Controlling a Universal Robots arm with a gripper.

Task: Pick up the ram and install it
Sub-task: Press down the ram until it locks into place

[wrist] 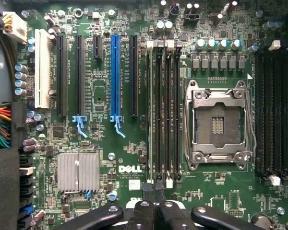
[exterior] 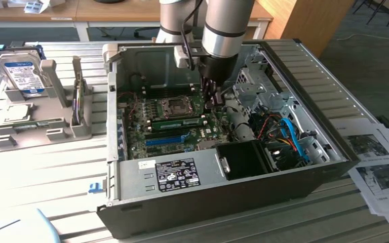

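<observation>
— Looking into the open computer case (exterior: 303,167), where's the ram (exterior: 180,123)?

— Standing on edge in a slot on the motherboard (wrist: 105,187), just beside the arm's claw (wrist: 153,189), which hangs above it with fingers pinched together, holding nothing.

— Any writing?

— "DELL" (wrist: 129,168) in white on the green board.
</observation>
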